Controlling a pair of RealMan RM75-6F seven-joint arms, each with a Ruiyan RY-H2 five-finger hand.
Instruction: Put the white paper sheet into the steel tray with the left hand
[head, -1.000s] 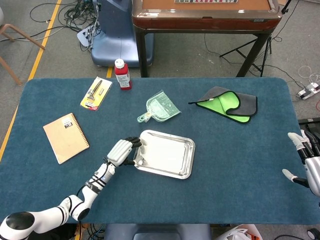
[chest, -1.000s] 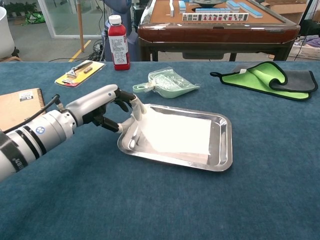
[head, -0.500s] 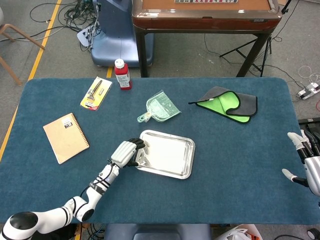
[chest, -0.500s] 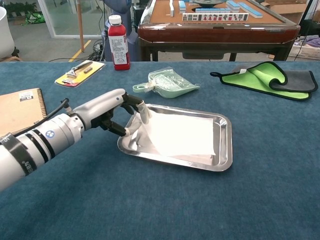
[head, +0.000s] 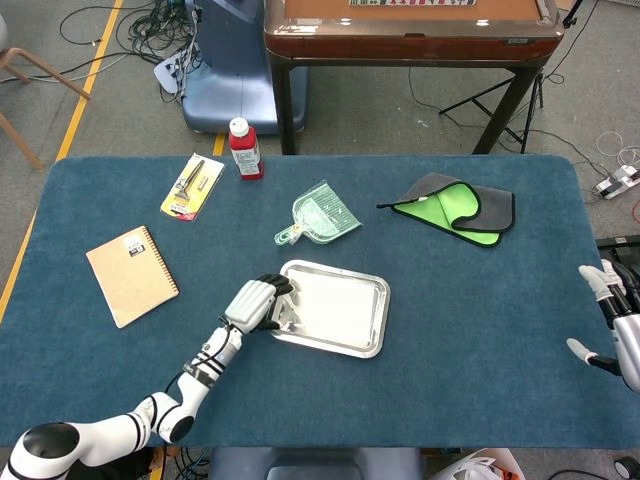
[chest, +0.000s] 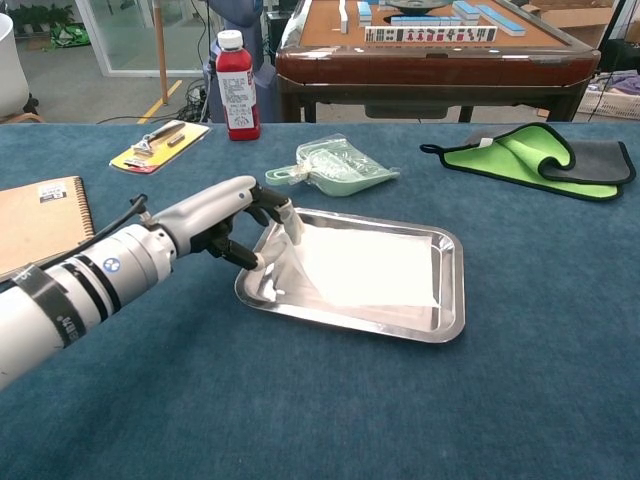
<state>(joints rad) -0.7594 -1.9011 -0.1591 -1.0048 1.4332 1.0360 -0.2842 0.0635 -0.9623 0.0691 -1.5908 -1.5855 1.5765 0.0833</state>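
The steel tray lies near the table's middle. The white paper sheet lies inside it, its left edge lifted off the tray floor. My left hand is at the tray's left rim and pinches that raised left edge of the sheet between thumb and fingers. My right hand hangs at the table's right edge with fingers apart and nothing in it; the chest view does not show it.
A green dustpan lies just behind the tray. A red bottle, a yellow razor pack, a brown notebook and a green-grey cloth lie further off.
My left hand has moved right over the tray's left rim, pushing the sheet further right in the tray with its left edge still lifted. The right hand has barely moved.
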